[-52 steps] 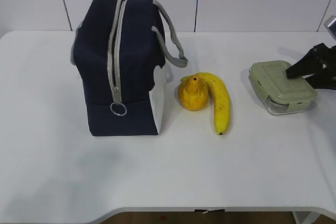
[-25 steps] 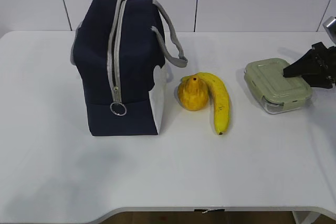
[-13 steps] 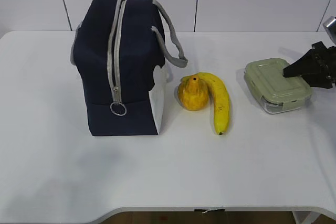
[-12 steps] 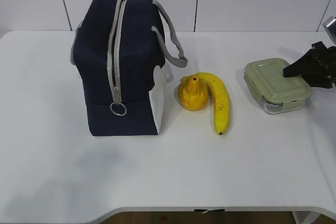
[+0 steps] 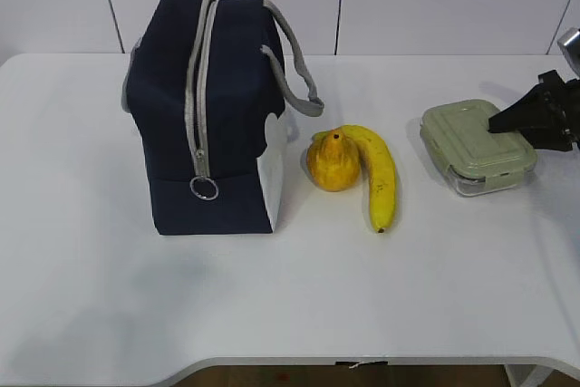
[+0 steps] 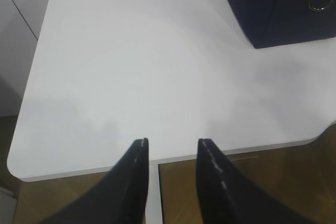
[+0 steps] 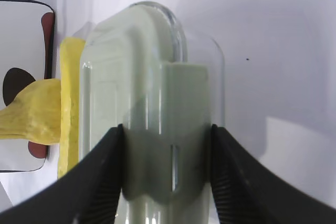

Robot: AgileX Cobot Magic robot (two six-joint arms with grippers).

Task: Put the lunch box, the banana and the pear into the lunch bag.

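A white tabletop (image 5: 290, 296) is seen with four things on it. The bag (image 5: 204, 106) is stood on the left part. It is dark blue, with a white panel low on its right side. Its grey zipper (image 5: 198, 88) is run down the front and is closed, and a metal ring (image 5: 205, 188) is hung at the zipper's low end. One grey handle is draped over the bag's right side.

The pear (image 5: 333, 161) is set just to the right of the bag, a little apart from it. The banana (image 5: 379, 178) is laid right against the pear and is curved around its right side, with its dark tip pointed to the front edge of the tabletop.

The box (image 5: 477, 147) is placed well to the right of the banana, near the right edge. It is clear, with a pale green lid.

The right tool (image 5: 526, 124) is held at the right end of the box. In the right wrist view the two black fingers (image 7: 100, 177) are seen on both sides of the box (image 7: 152, 108), pressed close against its walls. The box is gripped between them and is rested on the tabletop.

The left tool (image 6: 172, 177) is held over the front left edge of the tabletop, well away from the bag. Its fingers are parted and nothing is held between them.
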